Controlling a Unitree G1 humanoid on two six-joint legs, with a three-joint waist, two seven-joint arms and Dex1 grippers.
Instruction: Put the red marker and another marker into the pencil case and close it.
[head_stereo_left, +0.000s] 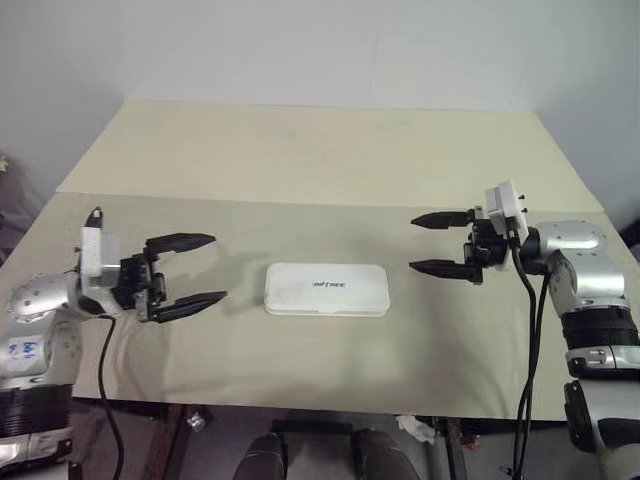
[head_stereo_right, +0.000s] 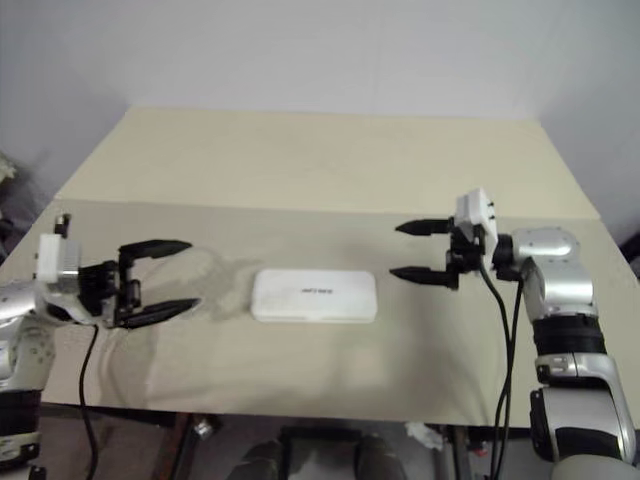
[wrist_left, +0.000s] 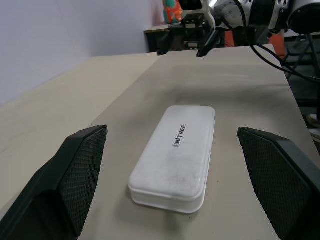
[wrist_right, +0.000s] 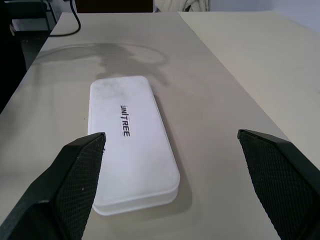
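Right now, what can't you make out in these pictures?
- Inside of the pencil case: hidden in every view by its shut lid, so the markers can't be confirmed.
- Left gripper fingertips: cut off by the left wrist view's bottom edge.
- Lid lettering: too small to read from the head views.

A beige table (head_stereo_left: 330, 160) carries the closed white pencil case (head_stereo_left: 326, 290), lying flat near its front edge

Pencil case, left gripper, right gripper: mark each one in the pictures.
pencil case (head_stereo_left: 326, 290): left eye view, middle of closed lid.
left gripper (head_stereo_left: 198, 271): left eye view, midway between open fingertips.
right gripper (head_stereo_left: 420, 243): left eye view, midway between open fingertips.
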